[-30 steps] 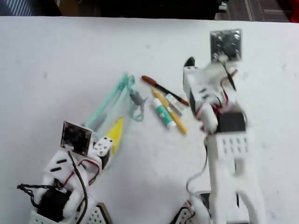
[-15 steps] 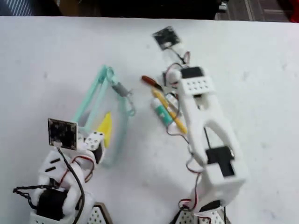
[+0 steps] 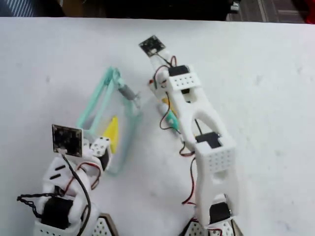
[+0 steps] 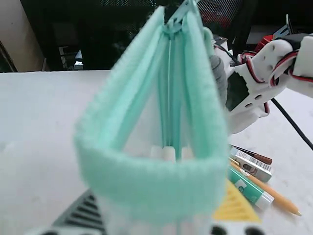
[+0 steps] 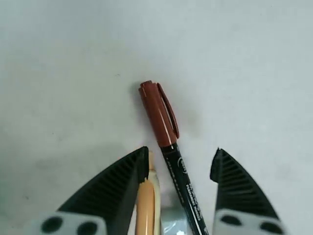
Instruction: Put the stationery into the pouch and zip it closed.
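Note:
A clear pouch [image 3: 106, 115] with teal edging [image 4: 146, 191] lies at the table's left, a grey zipper pull [image 3: 129, 93] at its far end. My left gripper [image 3: 109, 140] is open at the pouch's near end, its yellow finger [image 3: 111, 132] showing through. My right arm [image 3: 189, 108] lies over the stationery; a teal glue stick [image 3: 171, 118] peeks out beside it. My right gripper [image 5: 178, 156] is open, its fingers [image 5: 122, 181] on either side of a brown-capped pen [image 5: 161, 115], an orange pencil [image 5: 146, 200] by one finger. In the left wrist view the pen [image 4: 254, 156], glue stick [image 4: 249, 188] and pencil [image 4: 269, 193] lie beside the pouch.
The white table [image 3: 256, 73] has free room at the right and along the far side. The two arm bases [image 3: 206, 221] stand at the near edge. A dark room edge runs behind the table.
My right arm has swung left and stretched out over the stationery, its gripper now down at the brown-capped pen. The pouch shifted left and spread wider in my left gripper.

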Robot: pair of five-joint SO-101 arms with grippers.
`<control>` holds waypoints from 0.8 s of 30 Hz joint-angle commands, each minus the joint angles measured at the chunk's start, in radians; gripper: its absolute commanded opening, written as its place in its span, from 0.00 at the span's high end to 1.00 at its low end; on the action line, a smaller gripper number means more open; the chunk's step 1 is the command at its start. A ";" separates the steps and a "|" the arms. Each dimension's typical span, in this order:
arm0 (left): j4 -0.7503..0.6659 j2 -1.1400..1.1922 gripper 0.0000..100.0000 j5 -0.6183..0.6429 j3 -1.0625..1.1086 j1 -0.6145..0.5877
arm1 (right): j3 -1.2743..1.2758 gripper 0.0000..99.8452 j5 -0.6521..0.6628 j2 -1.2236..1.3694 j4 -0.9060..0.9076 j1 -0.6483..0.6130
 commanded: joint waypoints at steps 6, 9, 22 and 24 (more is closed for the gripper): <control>-0.011 0.004 0.84 0.015 0.003 -0.001 | -0.135 0.80 0.009 0.079 0.031 -0.001; -0.011 0.004 0.84 0.015 0.003 -0.001 | -0.158 0.80 0.009 0.111 0.031 0.002; -0.011 0.004 0.84 0.015 0.002 0.001 | -0.316 0.96 0.009 0.271 0.031 0.062; -0.011 0.004 0.84 0.015 0.002 0.001 | -0.325 0.97 0.009 0.277 0.038 0.064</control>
